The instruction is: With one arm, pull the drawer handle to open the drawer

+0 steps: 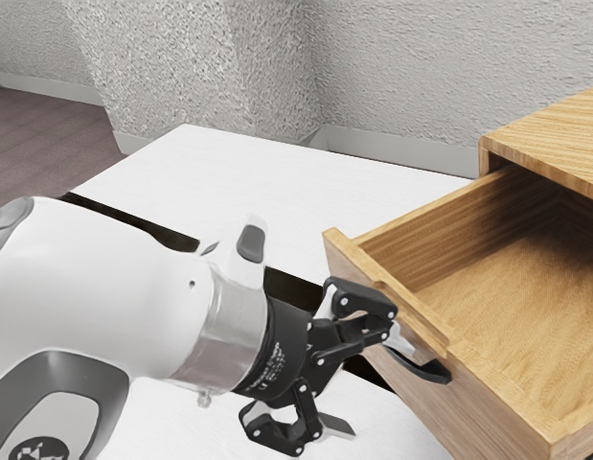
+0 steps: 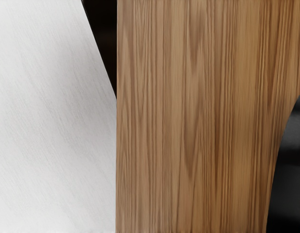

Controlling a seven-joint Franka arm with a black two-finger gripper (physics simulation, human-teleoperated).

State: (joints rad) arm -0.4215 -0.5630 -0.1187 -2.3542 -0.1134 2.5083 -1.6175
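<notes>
A light wooden drawer (image 1: pixel 488 287) stands pulled well out of its cabinet (image 1: pixel 555 134) at the exterior view's right, its inside bare. A black handle (image 1: pixel 422 366) sits on the drawer's front panel (image 1: pixel 373 287). My black gripper (image 1: pixel 371 385) is open just in front of that panel; its upper finger (image 1: pixel 397 337) rests close against the handle, while the lower finger (image 1: pixel 330 428) hangs apart, below and toward the exterior view's left. In the wrist view the wood-grained front panel (image 2: pixel 193 116) is right ahead, with a dark curve of the handle (image 2: pixel 291 170) at its side.
The cabinet and drawer stand on a white table (image 1: pixel 229 182), seen beside the panel in the wrist view as the white table (image 2: pixel 43 126). A dark gap (image 1: pixel 133 218) runs across the table under my arm. Textured grey walls (image 1: pixel 373 57) close the room behind.
</notes>
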